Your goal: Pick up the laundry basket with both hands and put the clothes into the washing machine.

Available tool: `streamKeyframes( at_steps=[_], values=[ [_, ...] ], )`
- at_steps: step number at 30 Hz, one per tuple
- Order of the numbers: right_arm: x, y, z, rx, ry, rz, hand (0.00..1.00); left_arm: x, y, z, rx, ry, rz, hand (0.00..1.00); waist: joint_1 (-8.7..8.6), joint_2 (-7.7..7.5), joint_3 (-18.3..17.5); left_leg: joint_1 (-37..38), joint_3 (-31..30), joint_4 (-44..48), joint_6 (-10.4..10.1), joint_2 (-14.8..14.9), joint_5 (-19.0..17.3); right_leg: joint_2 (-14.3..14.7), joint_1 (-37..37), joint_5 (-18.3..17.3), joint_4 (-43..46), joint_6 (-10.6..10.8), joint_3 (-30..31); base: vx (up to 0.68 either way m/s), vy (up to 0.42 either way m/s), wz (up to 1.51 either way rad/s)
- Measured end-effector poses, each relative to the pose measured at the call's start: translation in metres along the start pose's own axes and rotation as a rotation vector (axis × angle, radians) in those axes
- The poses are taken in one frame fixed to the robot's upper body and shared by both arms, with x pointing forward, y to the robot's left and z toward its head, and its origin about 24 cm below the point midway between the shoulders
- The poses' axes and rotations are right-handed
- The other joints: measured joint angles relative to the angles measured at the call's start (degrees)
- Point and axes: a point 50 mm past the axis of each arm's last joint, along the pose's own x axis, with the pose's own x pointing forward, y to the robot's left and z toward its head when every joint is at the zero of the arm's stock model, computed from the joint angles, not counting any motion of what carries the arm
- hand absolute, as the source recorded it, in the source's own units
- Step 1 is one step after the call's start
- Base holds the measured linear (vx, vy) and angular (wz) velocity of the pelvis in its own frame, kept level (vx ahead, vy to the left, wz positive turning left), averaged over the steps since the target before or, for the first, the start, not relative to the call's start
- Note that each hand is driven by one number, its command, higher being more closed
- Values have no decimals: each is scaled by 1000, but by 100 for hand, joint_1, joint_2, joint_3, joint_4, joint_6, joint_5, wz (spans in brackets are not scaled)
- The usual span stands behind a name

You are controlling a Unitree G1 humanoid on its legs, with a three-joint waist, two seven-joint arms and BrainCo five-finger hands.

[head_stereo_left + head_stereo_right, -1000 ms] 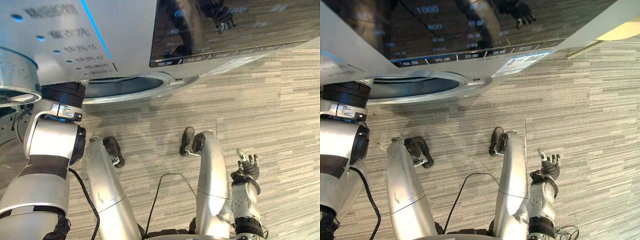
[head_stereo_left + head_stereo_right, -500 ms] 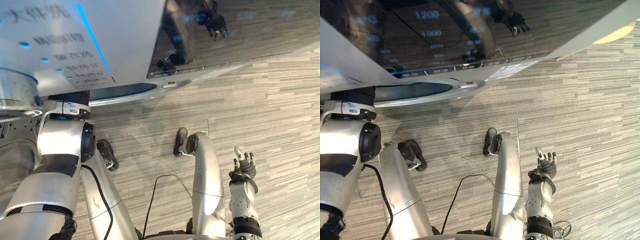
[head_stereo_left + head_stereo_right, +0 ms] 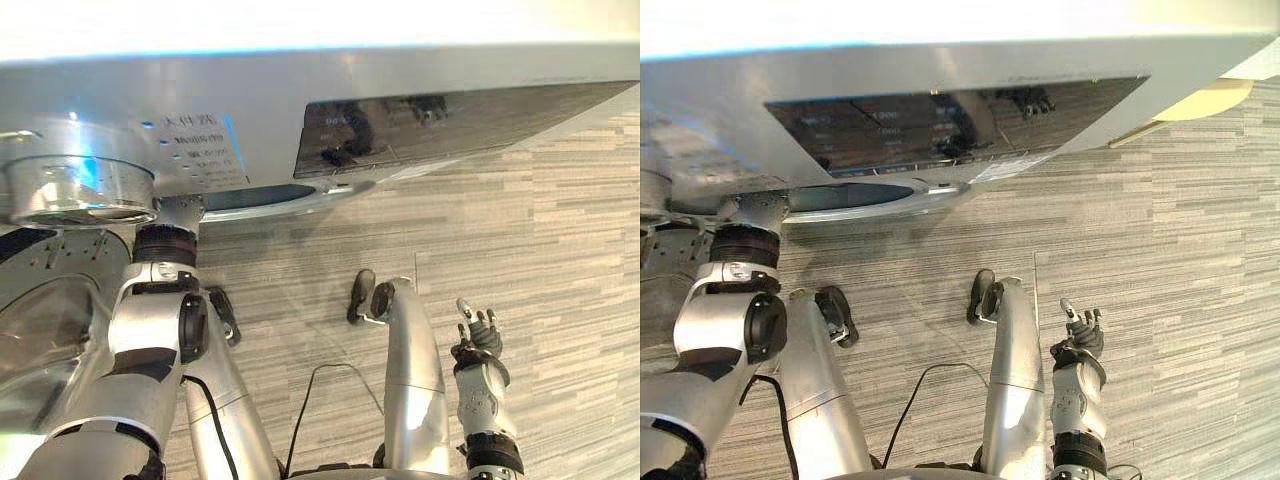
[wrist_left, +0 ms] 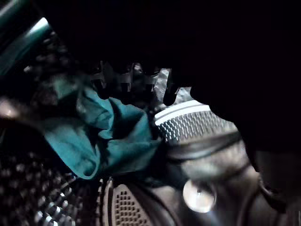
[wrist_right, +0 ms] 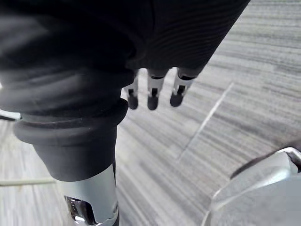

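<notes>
Left hand [image 4: 127, 80] grip on the teal garment [image 4: 108, 136] cannot be told; if snagged, it could be dragged from the drum [image 4: 188, 125].

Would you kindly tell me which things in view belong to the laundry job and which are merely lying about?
Belonging to the job:
washing machine
its perforated drum
teal garment, lying in the drum
left hand, by that garment
right hand, open above the floor

Just there:
striped carpet floor
pale yellow object beyond the machine
</notes>
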Motion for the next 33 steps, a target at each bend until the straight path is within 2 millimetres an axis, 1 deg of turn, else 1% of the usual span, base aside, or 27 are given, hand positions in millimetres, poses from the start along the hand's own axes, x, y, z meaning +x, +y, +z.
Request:
streamKeyframes(
  at_steps=[1, 3, 4, 5, 6, 7, 8, 11, 12, 14, 15, 16, 17, 18, 19, 20, 21, 22, 23, 24, 25, 27, 28, 29, 30, 31, 33],
  values=[
    [0, 0, 0, -4, -1, 6, 0, 0, -2, 0, 164, -21, -4, 0, 11, 21, -13, 31, 6, -36, 1, 3, 10, 7, 35, 6, -36, -1, -8, 13, -54, 0],
    [1, -1, 0, -36, -2, 22, 0, -5, -20, -15, 717, -69, -67, 0, 64, 150, -86, 172, 7, -154, -4, 13, 18, 17, 220, 12, -174, 3, -71, 19, -38, 2],
    [1, -1, 0, -43, -4, 27, 0, -6, -23, -19, 797, -72, -80, 0, 68, 169, -93, 224, 12, -191, 2, 12, 24, 15, 286, 15, -216, 8, -87, 33, -27, 5],
    [1, 1, 0, -44, -3, 41, 0, -9, -25, -30, 899, -61, -105, 0, 67, 176, -98, 370, 56, -286, 2, 9, 36, 13, 420, 25, -307, 19, -96, 40, -20, 5],
    [1, 1, 0, -43, -5, 42, 0, -14, -23, -44, 951, -27, -113, 0, 62, 178, -98, 534, 103, -396, -4, 6, 45, 12, 574, 33, -415, 28, -112, 43, -19, 5],
    [0, 1, 0, -42, -8, 41, 0, -16, -20, -51, 961, -9, -113, 0, 62, 178, -98, 616, 128, -451, -8, 0, 53, 10, 652, 38, -467, 35, -116, 48, -18, 6],
    [0, 1, 0, -40, -11, 41, 0, -20, -12, -63, 973, 31, -109, 0, 59, 178, -98, 804, 183, -576, -19, -7, 68, 2, 810, 41, -570, 41, -125, 46, -20, 5],
    [0, -1, -2, -42, -5, 35, 0, -34, 12, -94, 949, 135, -70, 0, 71, 185, -94, 1410, 362, -940, -52, -17, 105, -12, 1286, 43, -828, 45, -124, 93, -52, 4],
    [0, -2, -3, -43, -2, 32, 0, -44, 22, -106, 934, 166, -54, 0, 74, 190, -92, 1701, 436, -1112, -58, -26, 128, -22, 1525, 43, -939, 44, -135, 86, -47, 5],
    [0, -3, -3, -46, -2, 29, 0, -57, 35, -120, 894, 198, -34, 0, 91, 211, -88, 2069, 539, -1327, -81, -51, 168, -37, 1839, 42, -1087, 45, -154, 114, -61, 9],
    [0, -6, -3, -51, 1, 21, 0, -70, 46, -134, 850, 239, -17, 0, 87, 245, -86, 2360, 576, -1522, -83, -108, 213, -58, 2100, 39, -1219, 50, -171, 131, -71, 20],
    [0, -13, -4, -65, 11, 3, 0, -86, 56, -151, 776, 295, -10, 0, 94, 330, -85, 2646, 592, -1706, -85, -149, 253, -101, 2393, 36, -1344, 52, -236, 107, -58, 23],
    [0, -17, -5, -74, 18, -8, 0, -96, 60, -160, 731, 325, -3, 0, 96, 384, -85, 2799, 605, -1794, -97, -179, 264, -126, 2544, 33, -1399, 55, -272, 97, -42, 27],
    [0, -26, -9, -94, 43, -37, 0, -117, 71, -180, 639, 403, 23, 0, 124, 468, -90, 3134, 658, -1985, -106, -236, 292, -153, 2850, 20, -1520, 75, -287, 79, -24, 19],
    [0, -34, -15, -110, 75, -62, 0, -141, 83, -199, 560, 487, 50, 0, 167, 516, -98, 3503, 751, -2188, -114, -293, 328, -195, 3150, 12, -1638, 89, -281, 77, -15, 17],
    [0, -38, -19, -119, 95, -76, 0, -153, 88, -208, 527, 530, 65, 0, 177, 544, -113, 3678, 788, -2304, -106, -330, 355, -223, 3304, 4, -1709, 102, -285, 72, -15, 15],
    [-1, -48, -27, -149, 141, -104, 0, -178, 98, -224, 478, 610, 91, 0, 203, 608, -147, 4047, 856, -2546, -99, -394, 413, -251, 3635, 4, -1877, 109, -300, 61, -8, 13],
    [-2, -54, -31, -161, 164, -118, 0, -190, 103, -232, 468, 650, 100, 0, 214, 654, -174, 4231, 883, -2671, -108, -414, 438, -252, 3809, 13, -1972, 125, -314, 73, -4, 17],
    [-6, -67, -38, -177, 209, -156, 0, -216, 114, -246, 461, 736, 120, 0, 230, 773, -254, 4590, 906, -2924, -116, -437, 493, -250, 4206, 31, -2212, 153, -404, 82, 2, 20],
    [-13, -81, -46, -209, 245, -192, 0, -242, 128, -258, 452, 819, 155, 0, 238, 857, -365, 4936, 949, -3221, -101, -463, 563, -249, 4571, 64, -2451, 177, -492, 89, -3, 22],
    [-16, -87, -50, -226, 268, -207, 0, -254, 137, -262, 446, 858, 190, 0, 238, 871, -451, 5087, 963, -3396, -99, -508, 603, -258, 4701, 88, -2574, 186, -520, 130, -33, 18],
    [-33, -114, -65, -264, 353, -274, 0, -310, 170, -276, 449, 1037, 324, 0, 238, 907, -884, 5659, 1119, -4238, -106, -616, 926, -256, 5184, 238, -3147, 200, -663, 153, -54, 16],
    [-39, -124, -70, -277, 383, -309, 0, -332, 182, -278, 458, 1103, 376, 0, 241, 934, -1001, 6019, 1175, -4736, -156, -659, 1157, -236, 5521, 340, -3505, 207, -802, 163, -66, 20],
    [-41, -128, -72, -284, 396, -325, 0, -338, 187, -277, 462, 1119, 396, 0, 244, 944, -1079, 6163, 1178, -4989, -180, -684, 1298, -222, 5667, 395, -3679, 192, -876, 187, -69, 26],
    [-48, -139, -76, -285, 427, -362, 0, -355, 197, -278, 471, 1171, 439, 0, 241, 952, -1256, 6441, 1181, -5500, -205, -747, 1549, -193, 5899, 477, -3970, 204, -978, 181, -61, 33],
    [-53, -148, -79, -289, 458, -390, 0, -369, 204, -277, 457, 1212, 491, 0, 222, 993, -1411, 6684, 1156, -5934, -231, -776, 1787, -139, 6143, 567, -4266, 196, -1137, 153, -41, 35],
    [-57, -155, -81, -287, 478, -414, 0, -383, 208, -278, 418, 1242, 553, 0, 220, 1068, -1550, 6855, 1090, -6310, -238, -755, 2025, -36, 6439, 688, -4643, 185, -1344, 112, -22, 42]
  ],
)
